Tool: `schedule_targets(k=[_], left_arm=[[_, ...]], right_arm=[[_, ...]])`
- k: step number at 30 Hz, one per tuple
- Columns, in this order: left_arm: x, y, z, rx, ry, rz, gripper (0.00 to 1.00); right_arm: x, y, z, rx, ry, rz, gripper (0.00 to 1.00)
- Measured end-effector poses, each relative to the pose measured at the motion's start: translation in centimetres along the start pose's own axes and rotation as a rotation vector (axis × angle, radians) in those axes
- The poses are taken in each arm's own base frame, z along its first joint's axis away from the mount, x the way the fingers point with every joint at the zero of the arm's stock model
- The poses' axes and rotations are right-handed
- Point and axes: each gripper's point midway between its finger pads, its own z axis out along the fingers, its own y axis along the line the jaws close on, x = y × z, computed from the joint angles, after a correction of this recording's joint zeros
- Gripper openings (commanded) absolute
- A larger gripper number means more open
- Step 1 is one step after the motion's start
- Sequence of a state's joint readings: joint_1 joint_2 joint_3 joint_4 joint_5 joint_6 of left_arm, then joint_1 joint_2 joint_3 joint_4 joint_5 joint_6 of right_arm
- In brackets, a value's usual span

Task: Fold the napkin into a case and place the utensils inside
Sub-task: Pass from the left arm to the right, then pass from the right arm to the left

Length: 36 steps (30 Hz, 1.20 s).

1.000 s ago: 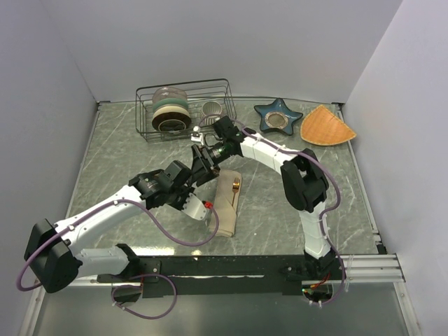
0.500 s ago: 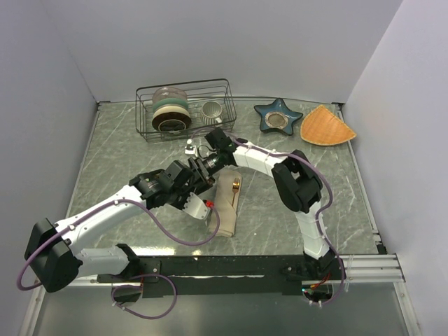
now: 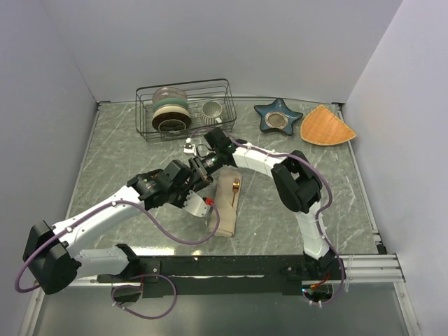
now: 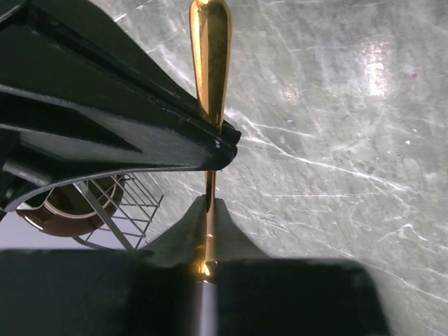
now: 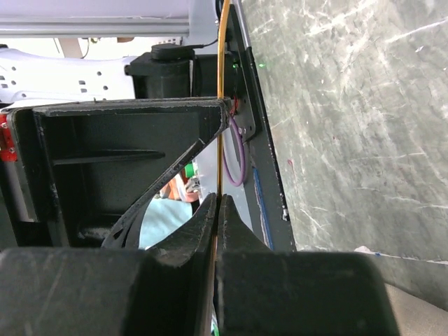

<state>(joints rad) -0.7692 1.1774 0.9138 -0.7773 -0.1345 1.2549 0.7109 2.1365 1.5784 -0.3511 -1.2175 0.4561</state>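
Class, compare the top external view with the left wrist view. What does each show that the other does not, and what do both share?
Only the top external view shows the beige case with a gold utensil tucked in it, the blue star-shaped dish, the orange mat and both arms. Only the left wrist view shows, close up, another utensil's gold handle pinched in the shut left claw. Both show the wire rack and the marbled table.
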Motion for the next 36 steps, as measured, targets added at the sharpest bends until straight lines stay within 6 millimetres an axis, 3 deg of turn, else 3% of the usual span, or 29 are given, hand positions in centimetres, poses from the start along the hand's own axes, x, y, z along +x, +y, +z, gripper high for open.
schedule_targets(k=[1,3,5,6,9,11,17,20,21,22,25,28,31,36], left_arm=[[0.0,0.0,0.0,-0.003,0.001,-0.003,0.59],[0.0,0.2,-0.1,-0.017,0.0,-0.031,0.74],[-0.1,0.5,-0.4,-0.04,-0.007,-0.072,0.96],[0.0,0.7,-0.6,-0.054,-0.01,-0.087,0.99],[0.8,1.8,-2.1,-0.116,-0.037,-0.23,0.99],[2.0,3.7,-3.7,-0.175,-0.076,-0.395,0.99],[9.6,12.8,-11.4,-0.438,-0.247,-1.002,0.99],[11.4,16.4,-14.0,-0.483,-0.425,-1.22,0.98],[11.5,17.8,-14.8,-0.469,-0.53,-1.294,0.92],[11.5,18.8,-15.0,-0.451,-0.61,-1.343,0.8],[11.6,21.3,-14.9,-0.347,-0.873,-1.502,0.64],[11.4,22.5,-12.9,-0.226,-1.044,-1.621,0.64],[9.9,23.1,-11.3,-0.117,-1.124,-1.687,0.65],[6.1,24.8,-11.7,-0.037,-1.225,-1.644,0.66]], right_arm=[[0.0,0.0,0.0,-0.001,-0.001,0.0,0.0],[-0.2,-0.1,-0.2,0.001,-0.006,-0.003,0.0],[-0.5,-0.3,-0.7,0.005,-0.018,-0.005,0.0],[-0.8,-0.4,-1.0,0.007,-0.031,-0.004,0.0],[-2.4,-0.7,-2.9,0.015,-0.11,-0.01,0.0],[-3.7,-0.6,-4.7,0.019,-0.18,-0.012,0.0],[-8.4,1.1,-12.9,0.046,-0.469,-0.077,0.0],[-9.1,3.0,-15.2,0.036,-0.563,-0.122,0.0],[-8.9,3.9,-15.6,0.025,-0.588,-0.136,0.0],[-8.6,4.9,-15.8,0.013,-0.605,-0.152,0.0],[-7.7,7.3,-16.0,-0.018,-0.637,-0.197,0.0],[-6.8,9.3,-16.4,-0.035,-0.675,-0.229,0.0],[-6.2,10.5,-16.7,-0.036,-0.711,-0.252,0.0],[-5.5,11.0,-16.8,-0.025,-0.744,-0.257,0.0]])
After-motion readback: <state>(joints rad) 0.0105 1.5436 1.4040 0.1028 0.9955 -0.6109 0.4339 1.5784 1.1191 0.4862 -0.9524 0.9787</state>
